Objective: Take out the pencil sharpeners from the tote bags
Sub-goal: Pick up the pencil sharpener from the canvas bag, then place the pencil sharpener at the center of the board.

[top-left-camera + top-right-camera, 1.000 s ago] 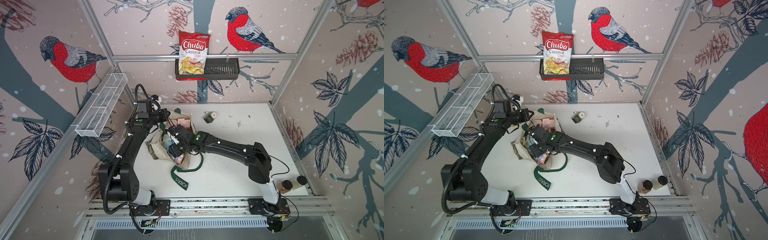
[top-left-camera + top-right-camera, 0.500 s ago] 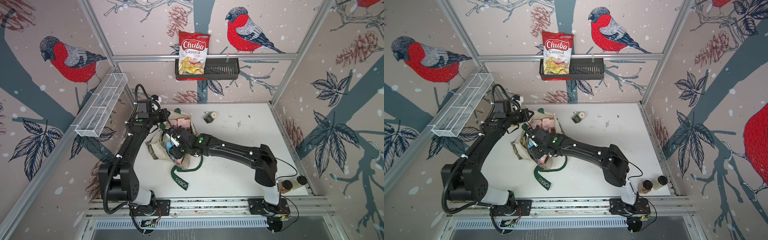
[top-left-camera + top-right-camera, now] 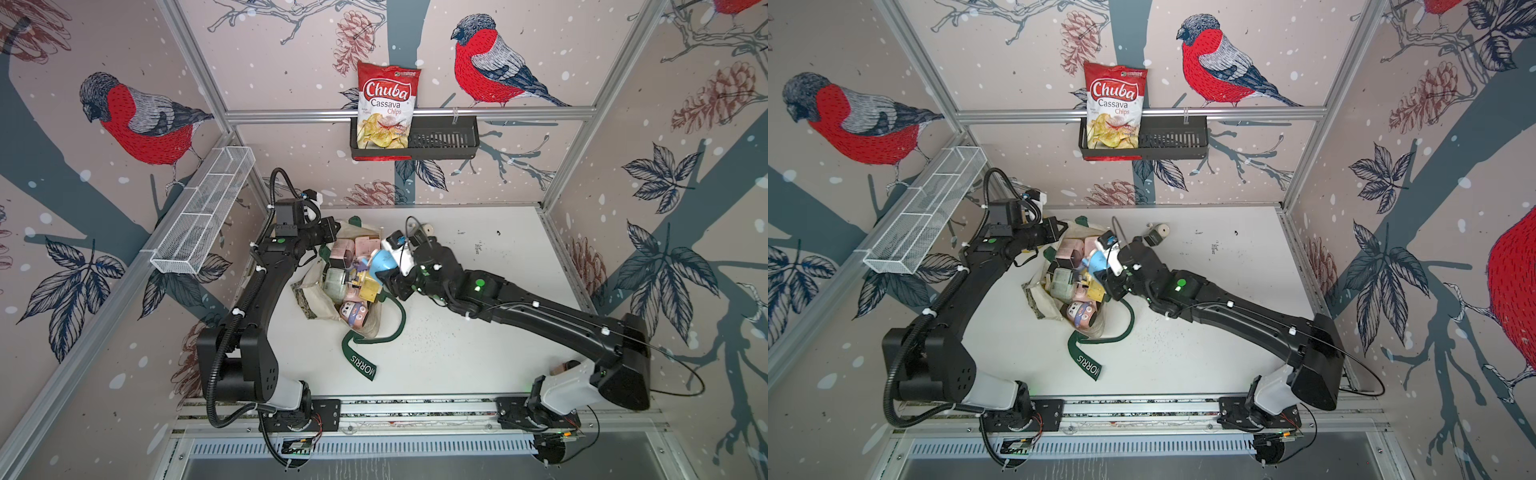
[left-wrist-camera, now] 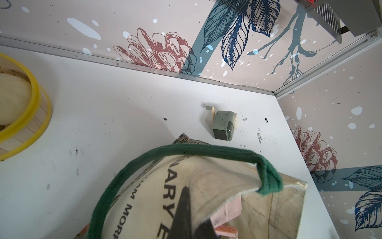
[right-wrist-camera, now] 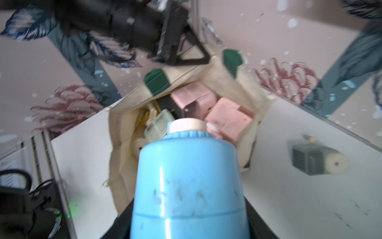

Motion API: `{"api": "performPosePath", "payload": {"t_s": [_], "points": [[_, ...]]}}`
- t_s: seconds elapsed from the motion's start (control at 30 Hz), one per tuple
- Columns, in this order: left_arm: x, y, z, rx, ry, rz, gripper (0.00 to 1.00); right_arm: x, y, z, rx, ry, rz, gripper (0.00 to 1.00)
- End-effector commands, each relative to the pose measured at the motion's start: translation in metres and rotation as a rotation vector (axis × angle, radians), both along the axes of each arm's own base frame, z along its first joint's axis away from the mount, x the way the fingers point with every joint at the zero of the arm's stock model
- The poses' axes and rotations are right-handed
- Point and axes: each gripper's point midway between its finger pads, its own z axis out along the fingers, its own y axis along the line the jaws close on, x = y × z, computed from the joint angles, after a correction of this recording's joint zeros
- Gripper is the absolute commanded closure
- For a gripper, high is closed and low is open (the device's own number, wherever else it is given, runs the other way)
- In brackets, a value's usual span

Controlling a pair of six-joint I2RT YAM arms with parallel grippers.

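Note:
The cream tote bag [image 3: 309, 286] [image 3: 1038, 296] lies open on the white table with its green "MORRIS" strap [image 3: 362, 365] trailing forward. Several pencil sharpeners fill it: pink [image 3: 365, 245], pale green [image 3: 334, 282], yellow [image 3: 368, 289]. My right gripper [image 3: 386, 270] [image 5: 189, 217] is shut on a blue sharpener [image 3: 381, 261] [image 5: 186, 182], held just above the bag's right edge. My left gripper [image 3: 332, 230] [image 4: 193, 219] is shut on the bag's rim [image 4: 217, 180], holding its back side up. A green sharpener [image 3: 1156, 235] [image 4: 224, 126] [image 5: 316, 160] lies on the table to the right of the bag's back end.
A chips bag [image 3: 388, 110] stands in a black basket [image 3: 444, 139] on the back wall. A white wire basket [image 3: 203, 212] hangs on the left wall. In the left wrist view a yellow-rimmed wooden round thing [image 4: 35, 115] sits near the back wall.
My right gripper has come up out of the bag and moved right and back, carrying the blue sharpener. The left gripper has kept its hold on the rim.

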Motion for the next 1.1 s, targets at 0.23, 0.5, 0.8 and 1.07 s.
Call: {"api": "performPosePath", "payload": {"t_s": [0.23,0.5,0.8,1.07], "points": [[0.001,-0.003,0.009,-0.006,-0.032,-0.019,1.00,0.121,-0.146,-0.006,0.250,0.042,-0.514,0.67],[0.001,-0.003,0.010,-0.006,-0.036,-0.019,1.00,0.191,-0.203,-0.094,0.168,0.172,-0.789,0.68],[0.002,-0.001,0.009,0.001,-0.034,-0.013,1.00,0.260,-0.189,-0.180,0.000,0.282,-0.809,0.69],[0.002,-0.001,0.009,0.003,-0.036,-0.011,1.00,0.295,-0.172,-0.225,-0.042,0.345,-0.801,0.69]]}}
